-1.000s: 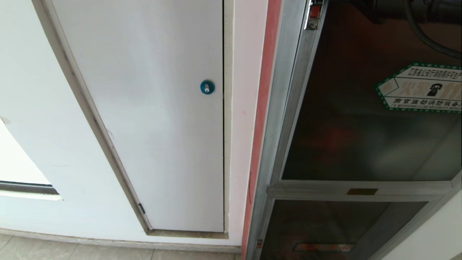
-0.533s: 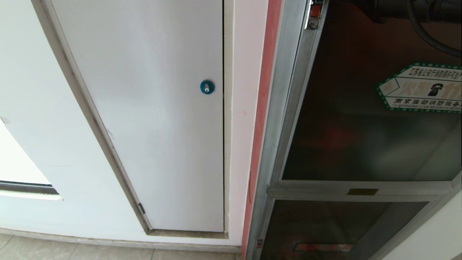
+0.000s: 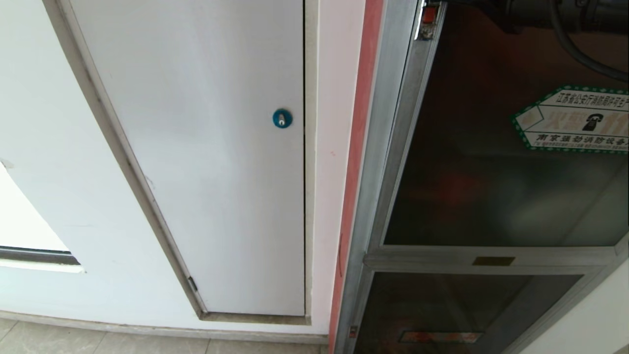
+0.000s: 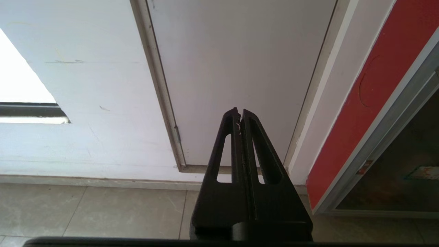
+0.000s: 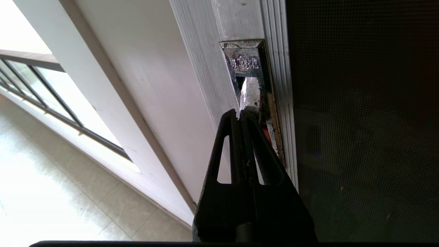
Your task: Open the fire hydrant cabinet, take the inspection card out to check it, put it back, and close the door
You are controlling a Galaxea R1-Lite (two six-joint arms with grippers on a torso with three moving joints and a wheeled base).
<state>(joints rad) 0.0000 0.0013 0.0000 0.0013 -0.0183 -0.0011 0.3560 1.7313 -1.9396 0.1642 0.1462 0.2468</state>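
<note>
Right gripper (image 5: 240, 113): fingers pressed together, tips at the silver latch (image 5: 249, 90) on the door (image 3: 496, 162) frame, pinching nothing.
Left gripper (image 4: 239, 112): closed, empty, aimed at the white panel door (image 3: 206, 147).
Fire hydrant cabinet (image 3: 388, 147): at 3 o'clock, door shut.
Blue lock (image 3: 282, 118): at 9 o'clock of the hexagonal sticker (image 3: 572, 119).

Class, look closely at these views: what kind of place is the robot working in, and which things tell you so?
Probably a building corridor or service area: a fire hydrant cabinet set in the wall, a white panel door with a blue lock beside it, and a tiled floor.
</note>
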